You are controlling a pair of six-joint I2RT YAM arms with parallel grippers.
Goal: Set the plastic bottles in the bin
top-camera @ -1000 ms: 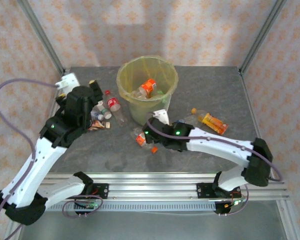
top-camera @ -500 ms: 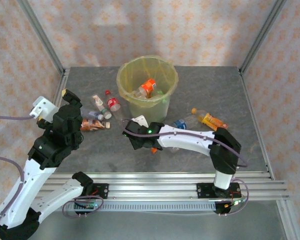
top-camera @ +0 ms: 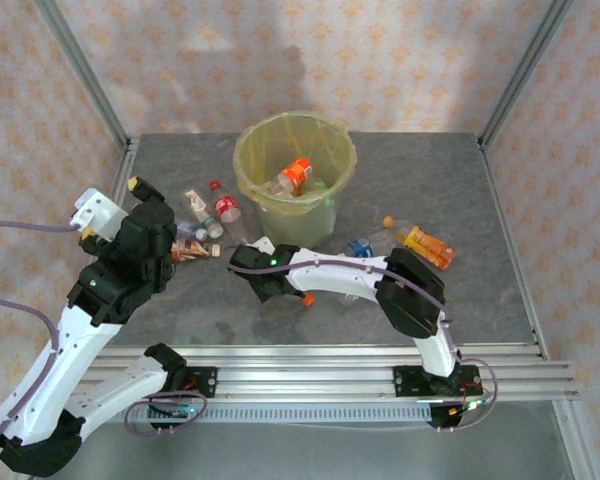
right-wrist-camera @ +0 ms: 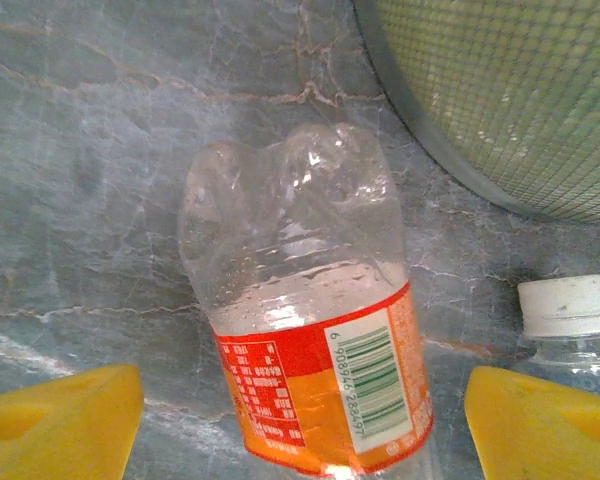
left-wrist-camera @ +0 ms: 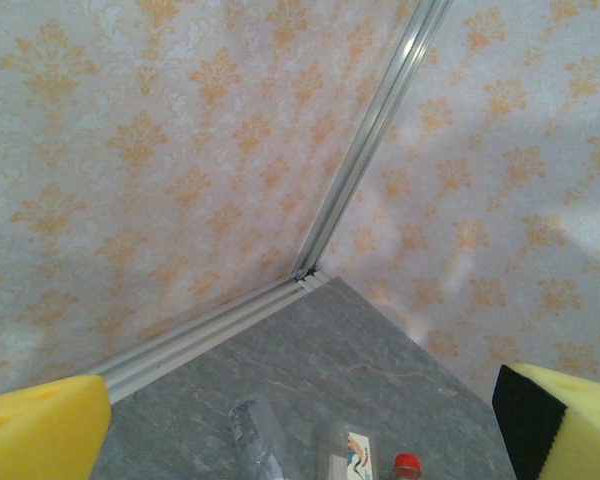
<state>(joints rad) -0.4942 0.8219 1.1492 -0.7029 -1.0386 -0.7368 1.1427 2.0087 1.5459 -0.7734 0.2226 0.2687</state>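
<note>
Reaching further left than half a second ago, the right arm has brought its gripper (right-wrist-camera: 302,425) over an orange-label bottle (right-wrist-camera: 300,330) lying just in front of the bin (right-wrist-camera: 500,90). The left arm has shifted only slightly.

The right pads (right-wrist-camera: 60,420) stand wide apart on either side of the bottle and do not grip it. The left gripper (left-wrist-camera: 302,430) is even wider and carries nothing, aimed at the table's far corner. Some bottles (top-camera: 295,175) already lie in the bin. Others (top-camera: 205,215) are strewn to its left, and more lie to its right.

Risks, as I judge them: the bottle is thin, clear, crushed plastic with a dented, lobed base and a glossy film label, so it may buckle or squirt out when squeezed. Beads of moisture inside hint at a slick wall. A white-capped bottle (right-wrist-camera: 570,320) sits just beside the right-hand pad and could be nudged or pinched along with it. The bin wall is near, so a careless lift could knock the rim or snag the bag.

The pads look like soft yellow foam. The table (top-camera: 460,170) is grey and marbled, seemingly smooth enough for a round bottle to roll. A fine mesh texture covers the round, tapering, pale green bin.
</note>
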